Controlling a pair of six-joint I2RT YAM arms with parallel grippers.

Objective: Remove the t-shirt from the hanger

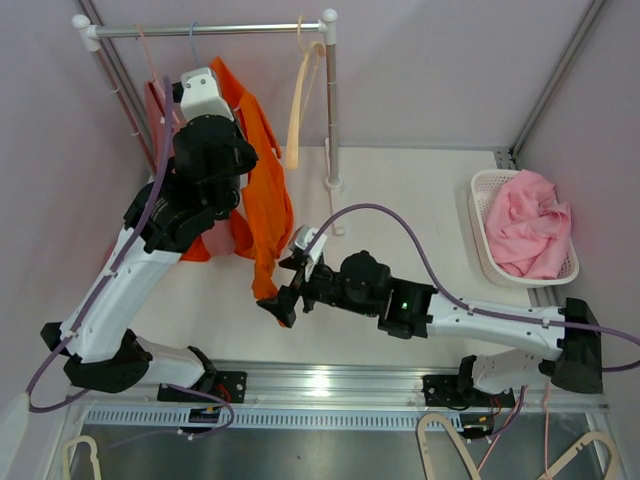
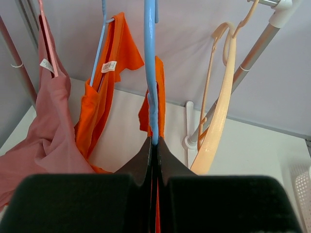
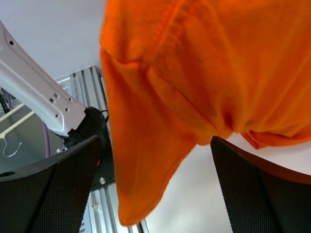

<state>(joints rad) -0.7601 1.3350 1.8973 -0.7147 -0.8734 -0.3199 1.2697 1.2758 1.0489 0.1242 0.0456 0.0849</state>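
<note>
Blue-hanger (image 2: 150, 73) clamping with left end effector (image 2: 154, 145); straddling orange t-shirt (image 3: 194, 63) hem with right end effector (image 3: 155, 143) apart, closing low, moving fast

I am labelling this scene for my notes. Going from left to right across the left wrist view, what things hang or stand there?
Pink garment → orange t-shirt → peach hanger → rack post → white basket. The blue hanger overlaps the t-shirt, so it is left out.
</note>
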